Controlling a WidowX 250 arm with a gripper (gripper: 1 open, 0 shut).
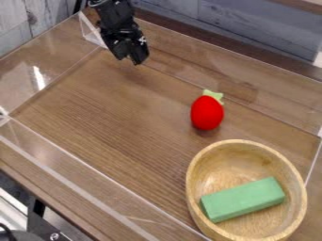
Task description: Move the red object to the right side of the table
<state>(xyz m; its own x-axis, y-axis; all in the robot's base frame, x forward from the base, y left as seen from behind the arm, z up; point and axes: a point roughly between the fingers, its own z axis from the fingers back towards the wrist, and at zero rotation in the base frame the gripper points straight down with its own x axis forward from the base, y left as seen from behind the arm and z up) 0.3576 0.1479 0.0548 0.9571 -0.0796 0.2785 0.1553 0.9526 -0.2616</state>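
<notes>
The red object, a small strawberry-like toy with a green tip, lies on the table right of centre. My black gripper hangs over the far left part of the table, pointing steeply down. It is well up and left of the toy and apart from it. Its fingers stand spread with nothing between them.
A round light wooden bowl sits at the near right corner with a green rectangular block inside. Low clear acrylic walls edge the tabletop. A clear stand is just behind the gripper.
</notes>
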